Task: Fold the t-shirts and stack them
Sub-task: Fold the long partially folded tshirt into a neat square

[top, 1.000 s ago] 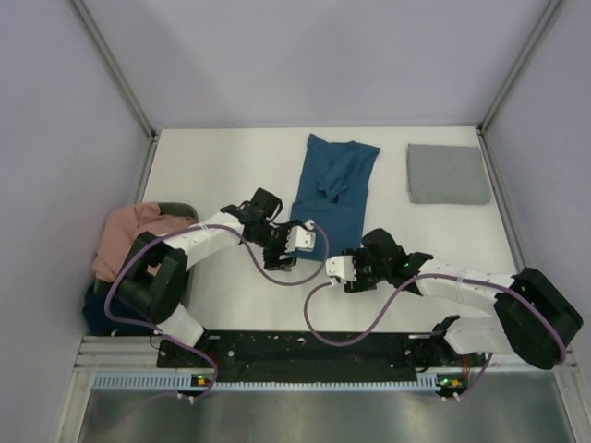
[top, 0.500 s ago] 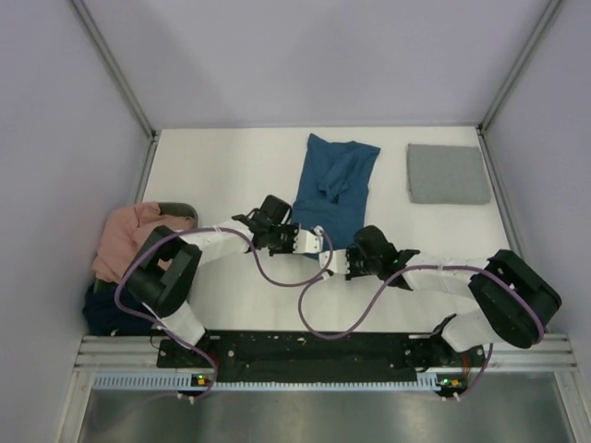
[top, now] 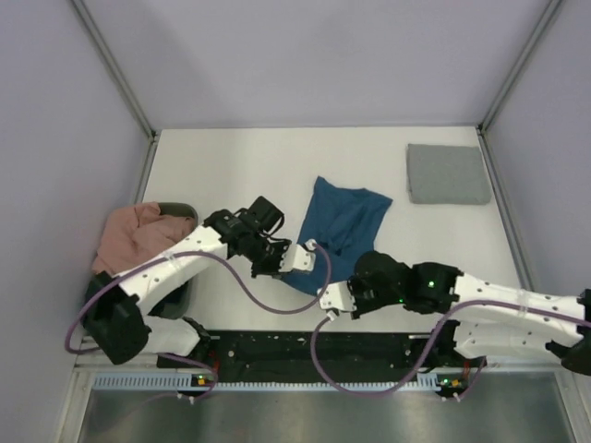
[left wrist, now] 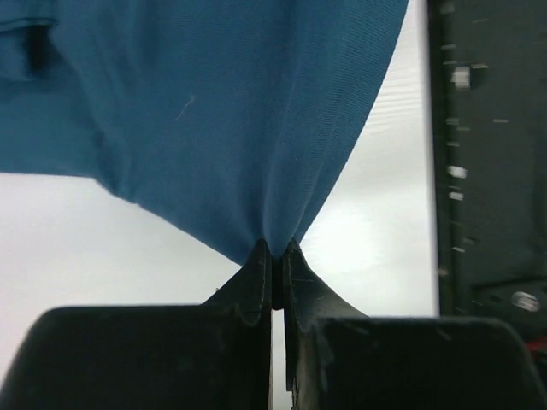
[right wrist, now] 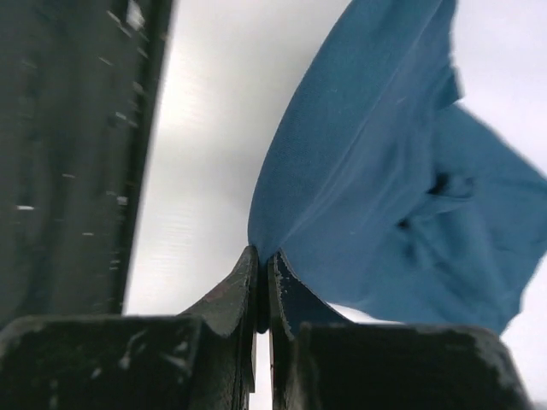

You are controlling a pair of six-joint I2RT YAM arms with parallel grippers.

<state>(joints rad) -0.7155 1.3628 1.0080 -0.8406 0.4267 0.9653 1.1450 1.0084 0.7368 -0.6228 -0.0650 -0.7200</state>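
The left claw (left wrist: 275, 249) was shut tight on one near corner of the teal-blue t-shirt (left wrist: 222, 128) and the right claw (right wrist: 263, 254) pinched the other – the cloth spread away ahead of both claws over the bench (top: 222, 166), its far part crumpled. As I judged it, each claw held only a thin tip of soft cloth, so a quick or uneven pull could let one corner slip out and the shirt would drop in a heap – and the folded grey t-shirt (top: 448, 173), well beyond the right claw, might be disturbed by a wide swing.
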